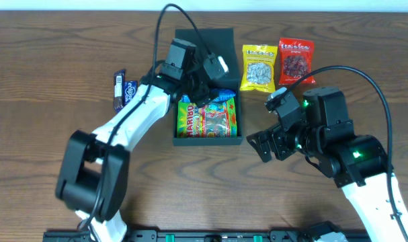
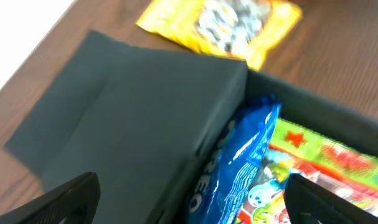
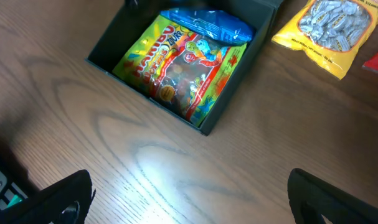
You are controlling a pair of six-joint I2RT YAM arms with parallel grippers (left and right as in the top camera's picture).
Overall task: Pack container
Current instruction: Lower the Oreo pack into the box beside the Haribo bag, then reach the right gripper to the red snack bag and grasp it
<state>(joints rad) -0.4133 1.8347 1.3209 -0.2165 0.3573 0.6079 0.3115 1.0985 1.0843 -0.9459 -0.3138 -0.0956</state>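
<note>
The dark green container (image 1: 208, 140) sits mid-table with its flip lid (image 1: 210, 42) lying open behind it. Inside lie a green Haribo packet (image 1: 204, 121) and a blue Oreo packet (image 1: 224, 96). My left gripper (image 1: 200, 84) is open and empty, hovering over the hinge between the lid (image 2: 126, 112) and the Oreo packet (image 2: 238, 162); its fingers (image 2: 192, 205) touch nothing. My right gripper (image 1: 264, 144) is open and empty over bare table to the right of the container (image 3: 108, 43); its fingers (image 3: 189, 199) are spread wide. The Haribo packet (image 3: 182, 68) fills most of the box.
A yellow candy packet (image 1: 259, 67) and a red packet (image 1: 296, 60) lie on the table right of the lid. Two dark snack bars (image 1: 121, 89) lie to the left of the container. The yellow packet also shows in the left wrist view (image 2: 220, 25) and the right wrist view (image 3: 332, 31).
</note>
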